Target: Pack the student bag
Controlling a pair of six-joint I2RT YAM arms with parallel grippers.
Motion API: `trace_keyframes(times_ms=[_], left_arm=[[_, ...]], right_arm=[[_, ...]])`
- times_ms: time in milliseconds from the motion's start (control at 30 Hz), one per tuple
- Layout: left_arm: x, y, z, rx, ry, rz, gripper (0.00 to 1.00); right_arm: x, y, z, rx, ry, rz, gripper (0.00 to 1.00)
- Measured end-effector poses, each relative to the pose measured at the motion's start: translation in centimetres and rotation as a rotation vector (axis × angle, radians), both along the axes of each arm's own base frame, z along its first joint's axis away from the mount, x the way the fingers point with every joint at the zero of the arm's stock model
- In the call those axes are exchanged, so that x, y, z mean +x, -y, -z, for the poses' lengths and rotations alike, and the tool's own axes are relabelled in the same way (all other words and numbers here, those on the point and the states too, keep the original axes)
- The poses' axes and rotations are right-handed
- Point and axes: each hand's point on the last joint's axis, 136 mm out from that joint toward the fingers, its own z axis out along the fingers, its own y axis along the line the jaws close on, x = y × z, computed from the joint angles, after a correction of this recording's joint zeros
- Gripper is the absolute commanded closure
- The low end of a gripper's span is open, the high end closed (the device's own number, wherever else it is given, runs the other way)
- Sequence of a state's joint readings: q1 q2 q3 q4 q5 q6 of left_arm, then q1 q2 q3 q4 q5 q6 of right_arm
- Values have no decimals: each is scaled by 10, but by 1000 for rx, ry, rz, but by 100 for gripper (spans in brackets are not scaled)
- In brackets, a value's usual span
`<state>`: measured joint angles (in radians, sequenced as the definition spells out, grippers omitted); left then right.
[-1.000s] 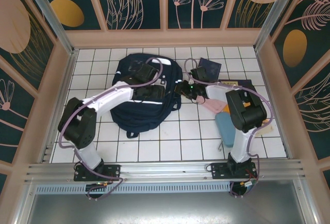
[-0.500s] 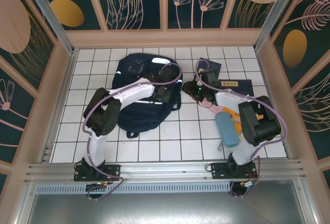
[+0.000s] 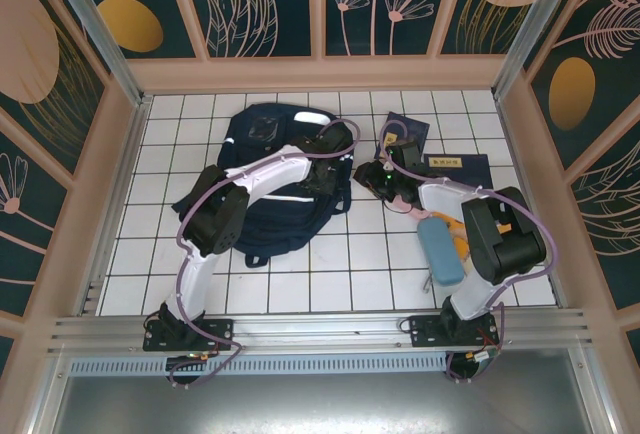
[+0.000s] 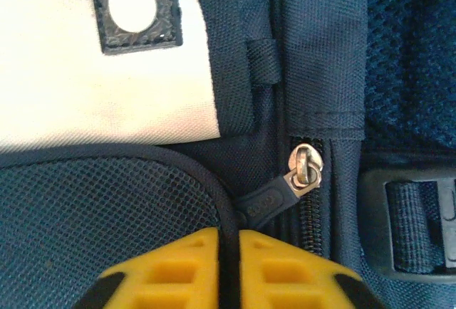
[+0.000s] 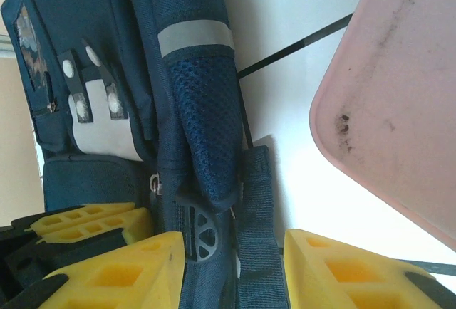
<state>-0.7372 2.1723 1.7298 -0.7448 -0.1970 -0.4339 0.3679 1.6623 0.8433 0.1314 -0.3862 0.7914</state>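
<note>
The left gripper [image 4: 229, 243] has its yellow fingers pressed together, tips right at the end of a dark rubber zipper pull [image 4: 265, 202]. Whether the pull is actually pinched cannot be told. The pull hangs from a metal slider [image 4: 305, 169] at the top end of its zip, with closed teeth running below it. The right gripper [image 5: 235, 245] is spread, one finger on either side of a dark webbing strap [image 5: 258, 209], not closed on it.

Both grippers are at the right side of the student bag [image 3: 285, 229]. It lies flat, left of centre on the white tiled table [image 3: 330, 284], its top near the far edge.

The bag is probably soft and floppy: fabric that sags, bunches, and slides on smooth tile if tugged. The best holds look like the zipper pull for opening and the strap for bracing. The zip in view is shut, so the contents are hidden. The mesh side pocket [image 5: 206, 124] looks flat, with nothing poking out.

Toward the table's right edge lie a flat pink item [image 5: 385, 110], a blue pouch [image 3: 440, 249] and navy booklets [image 3: 460, 166].
</note>
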Motion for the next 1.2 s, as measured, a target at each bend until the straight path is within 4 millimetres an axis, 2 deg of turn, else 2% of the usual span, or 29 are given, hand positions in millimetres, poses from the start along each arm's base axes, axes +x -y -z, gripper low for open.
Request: trace_keyframes(times_ms=[267, 600, 700, 900, 1200], left_arm=[[3, 1, -14, -10, 15, -2, 100], [10, -4, -78, -86, 136, -26, 100], [11, -9, -82, -93, 149, -40, 100], [9, -13, -78, -126, 131, -47, 100], [14, -14, -93, -241, 110, -56, 100]], right_arm=[[-4, -3, -1, 1, 3, -10, 59], [-10, -25, -11, 50, 35, -86, 59], [-12, -34, -15, 75, 42, -119, 59], [-16, -48, -7, 113, 24, -173, 57], [-13, -46, 13, 73, 9, -155, 60]])
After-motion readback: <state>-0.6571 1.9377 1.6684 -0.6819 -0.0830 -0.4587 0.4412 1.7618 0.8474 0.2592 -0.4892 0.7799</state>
